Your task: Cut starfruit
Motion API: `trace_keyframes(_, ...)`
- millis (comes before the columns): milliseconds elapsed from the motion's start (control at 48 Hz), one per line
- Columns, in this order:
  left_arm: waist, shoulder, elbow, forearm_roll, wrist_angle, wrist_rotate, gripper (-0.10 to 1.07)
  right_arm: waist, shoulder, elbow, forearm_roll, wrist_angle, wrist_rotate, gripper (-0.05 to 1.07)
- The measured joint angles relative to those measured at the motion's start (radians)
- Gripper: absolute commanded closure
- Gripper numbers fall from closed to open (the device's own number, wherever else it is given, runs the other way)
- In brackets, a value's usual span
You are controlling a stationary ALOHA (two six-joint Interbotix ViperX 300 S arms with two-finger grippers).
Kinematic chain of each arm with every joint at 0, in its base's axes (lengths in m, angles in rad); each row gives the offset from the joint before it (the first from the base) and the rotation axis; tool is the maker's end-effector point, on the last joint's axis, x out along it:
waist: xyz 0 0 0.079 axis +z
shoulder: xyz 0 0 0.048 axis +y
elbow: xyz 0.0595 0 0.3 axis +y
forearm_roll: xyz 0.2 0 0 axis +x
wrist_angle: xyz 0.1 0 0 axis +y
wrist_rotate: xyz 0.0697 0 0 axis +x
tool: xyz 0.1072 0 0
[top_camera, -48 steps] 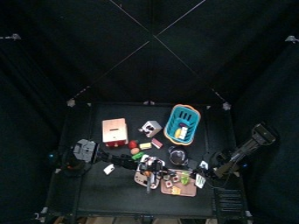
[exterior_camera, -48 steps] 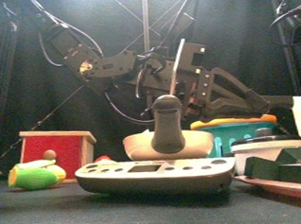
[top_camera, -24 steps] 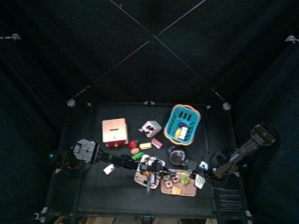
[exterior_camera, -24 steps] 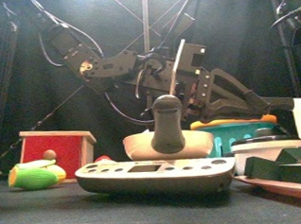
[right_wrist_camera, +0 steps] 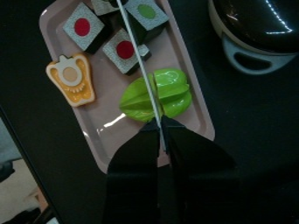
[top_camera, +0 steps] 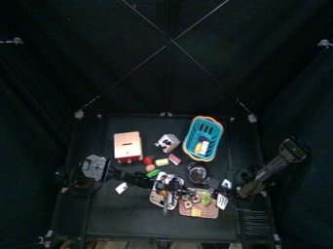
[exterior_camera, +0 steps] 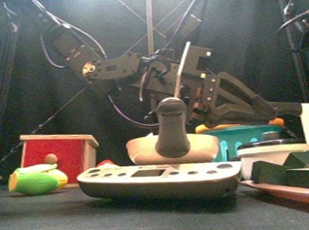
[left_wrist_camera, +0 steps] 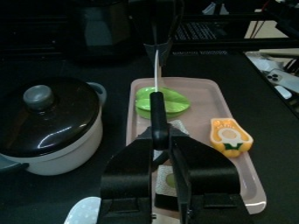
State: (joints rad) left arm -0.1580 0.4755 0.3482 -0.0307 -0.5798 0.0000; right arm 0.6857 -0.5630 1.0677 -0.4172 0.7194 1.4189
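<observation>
Far left in the front view: a red box (exterior_camera: 58, 151) and a green and yellow toy (exterior_camera: 37, 178) low on the table. In the middle, close and big, a grey stand (exterior_camera: 158, 179) with a dark knob on top. To the right, a blue basket (exterior_camera: 244, 137). High behind them, one arm reaching across from the left, the other barely showing at the right edge, with a pale knife (exterior_camera: 185, 74) blade lying about level there. No sight of the fruit from here, hidden behind the near things.

From high above, everything small: box on the left, basket further right, the arms reaching in from left and right.

Much more to see from the left wrist. Left gripper (left_wrist_camera: 158, 136) with fingers part open around the knife's dark handle. At the blade's far end, a black shape, likely the other gripper. On one side, a white pot (left_wrist_camera: 47, 118) with its black lid on. Beside it, a pink tray (left_wrist_camera: 201, 92). On the tray, right under the blade, the green starfruit (left_wrist_camera: 166, 103), in two halves. Close by on the same tray, a yellow piece (left_wrist_camera: 230, 134).

From the right wrist, the same tray seen from the other side. Right gripper (right_wrist_camera: 155, 124) nearly closed on the knife, a narrow gap between its fingers. Blade running out across the starfruit. Shown clearly here: three square tiles (right_wrist_camera: 122, 50) with red and green dots, at the tray's far end.
</observation>
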Motion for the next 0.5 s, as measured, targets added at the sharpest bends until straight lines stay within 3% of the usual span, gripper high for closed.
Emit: trace_keyframes(500, 0.0, 0.0, -0.008, -0.002, 0.009, 0.0, 0.54, -0.003, 0.011, 0.003, 0.051, -0.006, 0.0, 0.61)
